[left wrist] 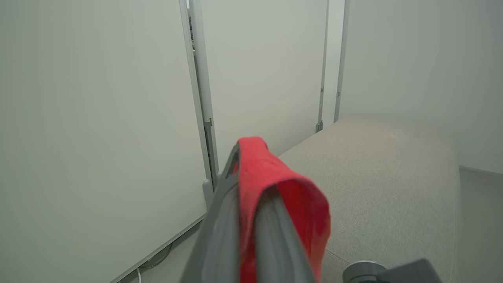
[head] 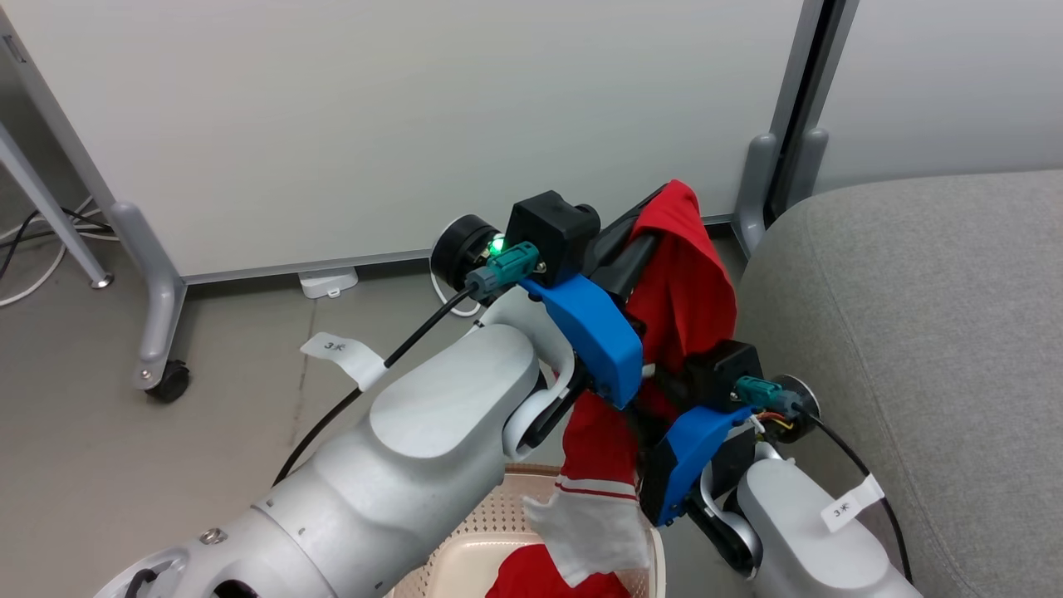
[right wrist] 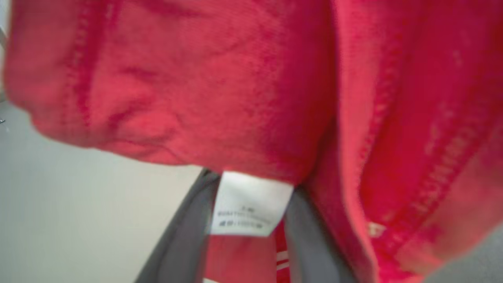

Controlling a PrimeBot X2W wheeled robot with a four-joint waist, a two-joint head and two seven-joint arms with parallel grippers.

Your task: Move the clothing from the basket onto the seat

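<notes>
Red clothing (head: 685,282) pinched in left tool (left wrist: 251,169), hanging across right tool (right wrist: 251,188), that grip unclear.

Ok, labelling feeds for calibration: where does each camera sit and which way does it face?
Head view: on the head, facing down over the floor, basket and seat; both forearms show, the left gripper holding the clothing.
Left wrist view: on the left wrist, facing along the left fingers toward white wall panels and the seat.
Right wrist view: on the right wrist, close against the clothing and its white tag; the right fingers show.
Shared: head and left wrist views both show seat and clothing.
</notes>
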